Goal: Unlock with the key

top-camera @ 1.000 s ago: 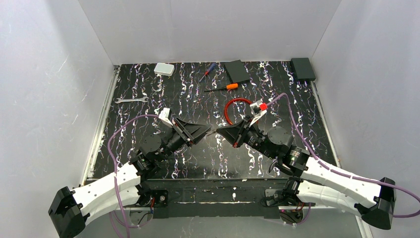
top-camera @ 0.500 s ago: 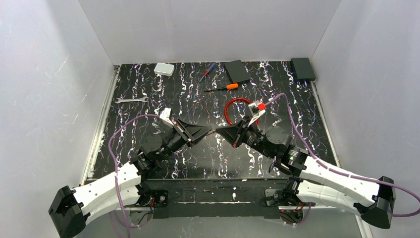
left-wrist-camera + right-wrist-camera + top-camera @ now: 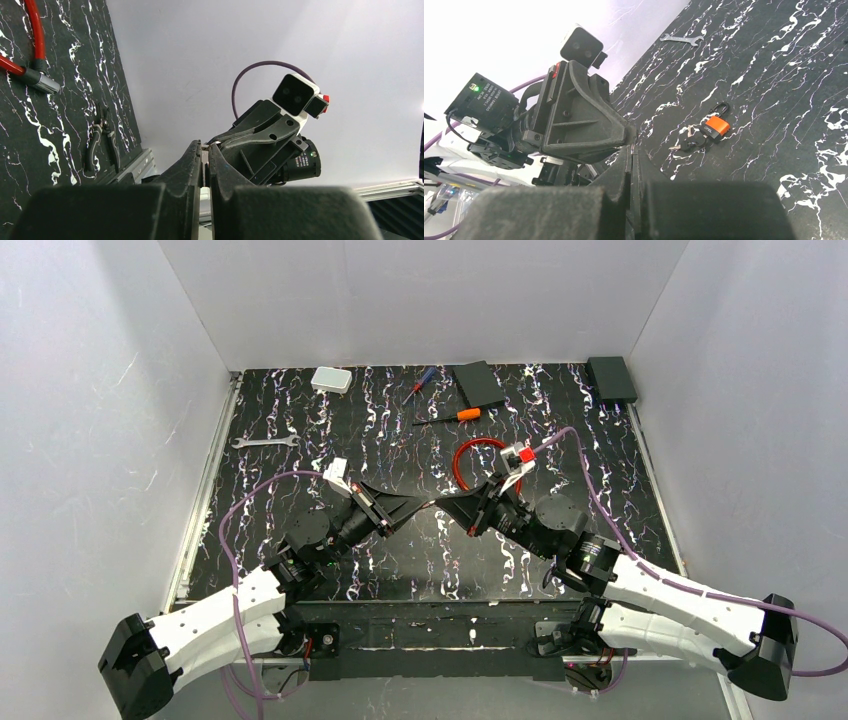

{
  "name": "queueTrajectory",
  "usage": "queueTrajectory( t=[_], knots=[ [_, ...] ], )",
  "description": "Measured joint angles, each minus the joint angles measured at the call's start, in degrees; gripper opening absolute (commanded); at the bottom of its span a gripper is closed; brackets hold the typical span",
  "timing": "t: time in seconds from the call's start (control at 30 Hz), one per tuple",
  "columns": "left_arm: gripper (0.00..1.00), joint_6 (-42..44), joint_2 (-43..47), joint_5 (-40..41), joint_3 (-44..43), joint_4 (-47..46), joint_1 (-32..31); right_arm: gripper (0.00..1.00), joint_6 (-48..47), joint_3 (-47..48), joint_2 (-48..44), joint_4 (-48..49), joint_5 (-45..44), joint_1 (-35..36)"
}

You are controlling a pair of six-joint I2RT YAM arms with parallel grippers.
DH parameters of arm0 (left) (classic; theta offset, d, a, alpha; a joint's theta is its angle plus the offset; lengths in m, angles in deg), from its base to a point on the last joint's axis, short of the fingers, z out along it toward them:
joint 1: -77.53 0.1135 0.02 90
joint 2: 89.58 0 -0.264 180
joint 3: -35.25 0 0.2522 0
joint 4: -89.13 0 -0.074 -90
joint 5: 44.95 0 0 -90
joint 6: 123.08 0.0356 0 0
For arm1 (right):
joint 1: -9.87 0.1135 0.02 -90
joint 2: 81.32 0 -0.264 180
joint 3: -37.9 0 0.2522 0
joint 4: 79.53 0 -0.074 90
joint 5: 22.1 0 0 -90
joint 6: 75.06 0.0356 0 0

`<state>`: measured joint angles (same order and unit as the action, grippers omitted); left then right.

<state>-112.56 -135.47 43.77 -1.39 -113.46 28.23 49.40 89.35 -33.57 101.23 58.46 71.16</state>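
A small orange padlock [image 3: 717,125] with a black shackle lies on the dark marbled table in the right wrist view. The key [image 3: 686,141], black-headed with a short silvery bit, lies against it in a small bunch. I cannot make them out in the top view. My left gripper [image 3: 425,502] [image 3: 205,148] and right gripper [image 3: 452,506] [image 3: 630,150] hover tip to tip above the table's middle. Both have their jaws pressed nearly together, and I see a small thin silvery thing held between their tips. The padlock lies beyond the right gripper's tips, apart from both grippers.
A red cable [image 3: 470,455] loops behind the right gripper. At the back lie an orange-handled screwdriver [image 3: 455,415], a small screwdriver [image 3: 422,383], a white box [image 3: 331,379], a black pad [image 3: 478,383] and a black box [image 3: 611,378]. A silver wrench [image 3: 263,442] lies at the left.
The two grippers have closed the small gap between their tips and now meet. The right wrist has shifted slightly left. Nothing on the table moved.
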Motion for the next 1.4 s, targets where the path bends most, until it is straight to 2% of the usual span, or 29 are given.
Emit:
queueTrajectory(
  t=[0.1, 0.13, 0.2, 0.33, 0.63, 1.0, 1.4],
  knots=[
    [0.00, 0.1, 0.0, 0.0, 0.0, 0.0, 0.0, 0.52, -0.3, 0.0, 0.0, 0.0, 0.3, 0.0],
    [0.00, 0.2, 0.0, 0.0, 0.0, -0.1, 0.0, 0.61, -0.8, 0.2, 0.0, -0.5, 0.7, 0.0],
    [0.00, 0.4, 0.2, 0.0, 0.0, -0.1, -0.1, 0.71, -2.1, 0.6, 0.0, -2.1, 1.2, 0.0],
    [0.00, 1.3, 0.8, 0.0, 0.0, -0.1, -0.1, 0.80, -5.8, 2.2, -0.3, -5.8, 2.1, 0.0],
    [0.00, 4.9, 1.2, -2.9, -0.2, 2.4, -0.1, 0.83, -15.9, 8.0, -1.5, -13.2, 7.5, 0.0],
    [0.00, 8.4, -1.5, -9.3, -5.2, 7.3, -0.1, 0.78, -24.4, 11.1, 2.4, -18.0, 15.1, 0.0],
    [0.00, 9.0, -2.1, -11.8, -7.5, 10.5, -0.1, 0.55, -34.0, 11.1, 0.5, -19.6, 15.9, 0.0]
  ],
)
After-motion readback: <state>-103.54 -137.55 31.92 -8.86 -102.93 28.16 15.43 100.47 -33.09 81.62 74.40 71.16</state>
